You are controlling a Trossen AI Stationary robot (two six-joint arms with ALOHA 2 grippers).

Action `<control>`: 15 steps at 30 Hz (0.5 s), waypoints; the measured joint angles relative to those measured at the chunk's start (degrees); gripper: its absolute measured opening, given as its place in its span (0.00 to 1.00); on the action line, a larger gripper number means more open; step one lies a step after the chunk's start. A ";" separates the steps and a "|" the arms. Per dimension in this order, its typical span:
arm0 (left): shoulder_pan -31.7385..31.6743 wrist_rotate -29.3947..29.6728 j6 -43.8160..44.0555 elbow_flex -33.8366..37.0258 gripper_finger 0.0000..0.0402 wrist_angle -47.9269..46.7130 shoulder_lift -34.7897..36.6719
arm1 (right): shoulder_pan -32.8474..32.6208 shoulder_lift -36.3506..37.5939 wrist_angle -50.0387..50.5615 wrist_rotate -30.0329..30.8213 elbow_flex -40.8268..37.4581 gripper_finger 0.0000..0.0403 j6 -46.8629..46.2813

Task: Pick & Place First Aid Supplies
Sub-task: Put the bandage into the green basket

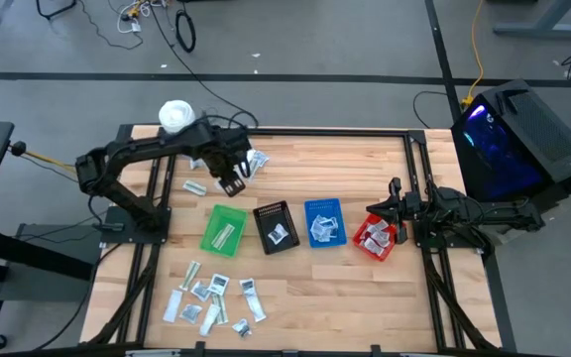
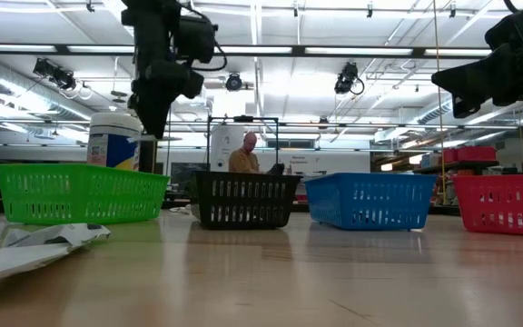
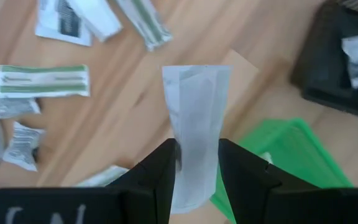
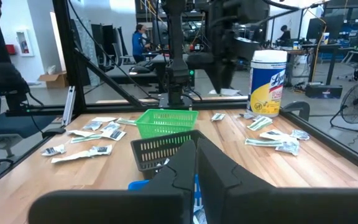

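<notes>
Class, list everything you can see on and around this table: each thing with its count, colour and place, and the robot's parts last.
Green bin: one, leftmost in the row, one packet inside.
Black bin: one, second in the row, holds one sachet.
Blue bin: one, third, holds sachets.
Red bin: one, rightmost, holds sachets.
Loose sachets: many, white and silvery, near edge of the table; a few more near the tub.
Tub: one, white, far left corner.
People: several, in the room around.
Left gripper: jaws part open, a white sachet between them, above the table by the green bin.
Right gripper: jaws shut, over the red bin.
</notes>
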State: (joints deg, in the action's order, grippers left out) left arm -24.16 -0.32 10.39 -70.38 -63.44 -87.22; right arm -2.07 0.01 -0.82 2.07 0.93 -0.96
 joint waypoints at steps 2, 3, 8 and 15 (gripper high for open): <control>2.24 -0.01 2.25 -0.85 0.33 -1.22 0.00 | 0.00 0.00 0.00 0.02 0.00 0.06 -0.01; 3.33 -0.04 3.78 -1.15 0.33 -1.64 0.00 | -0.02 0.00 0.00 0.00 0.00 0.06 -0.01; 7.72 -2.23 13.59 -1.35 0.33 -1.99 0.00 | 0.00 0.00 0.00 0.00 0.00 0.06 0.01; 13.82 -4.13 24.05 -1.35 0.33 -1.99 0.00 | -0.01 0.00 0.00 0.01 0.00 0.06 -0.01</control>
State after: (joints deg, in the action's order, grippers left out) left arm -10.34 -4.45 34.44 -71.72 -65.43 -87.22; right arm -2.07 0.01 -0.82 2.07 0.93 -0.97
